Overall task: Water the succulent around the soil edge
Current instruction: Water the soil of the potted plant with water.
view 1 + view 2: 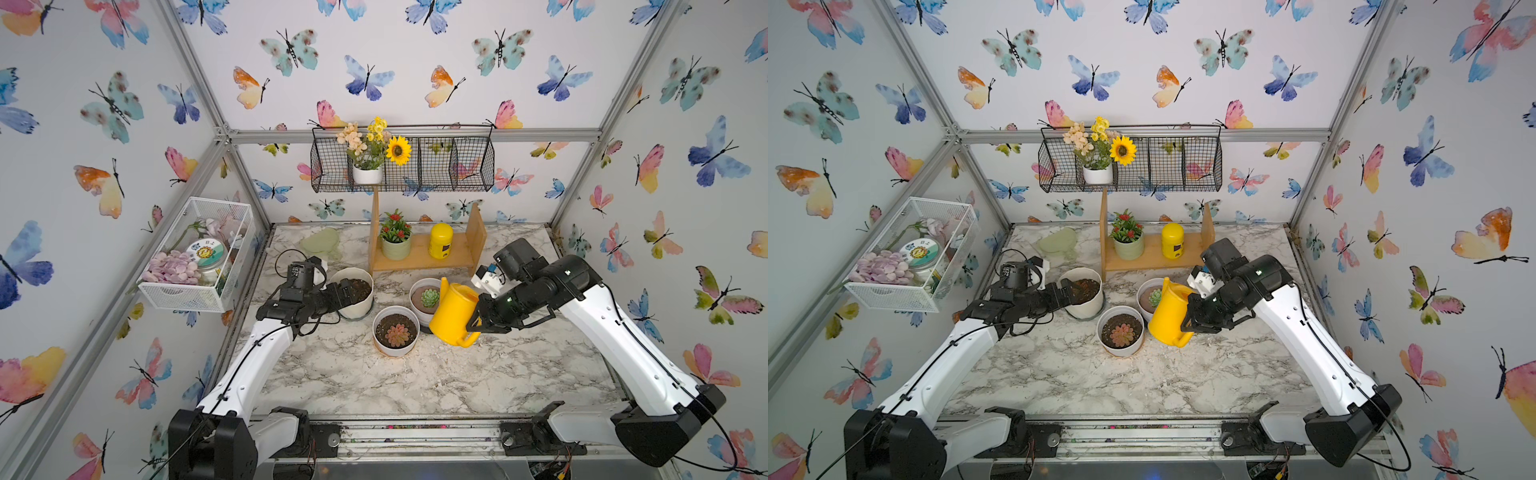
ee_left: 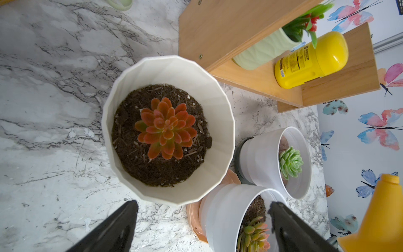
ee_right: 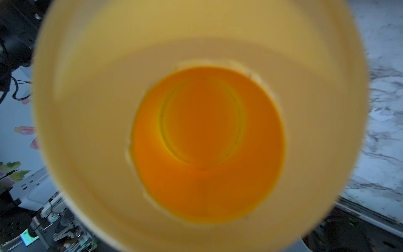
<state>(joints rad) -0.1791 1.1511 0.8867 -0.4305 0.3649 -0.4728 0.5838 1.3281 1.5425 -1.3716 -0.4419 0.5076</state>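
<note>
Your right gripper clamps the watering can by its handle; left gripper gapes wide above the succulent. Spout prob. hangs over the green-rosette pot. Tip now and you wet the wrong soil. Swing across and you clip the left gripper before reaching the soil edge.

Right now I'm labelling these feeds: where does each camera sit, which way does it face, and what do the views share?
Top views: high over the robot's base, facing down and forward over the table; both arms, left end effector and right end effector show.
Left wrist: above the table, looking down on the succulent in its ribbed pot; its open fingers show.
Right wrist: looks straight into the yellow watering can; its own fingers are hidden.
Shared: every view shows the watering can.
</note>
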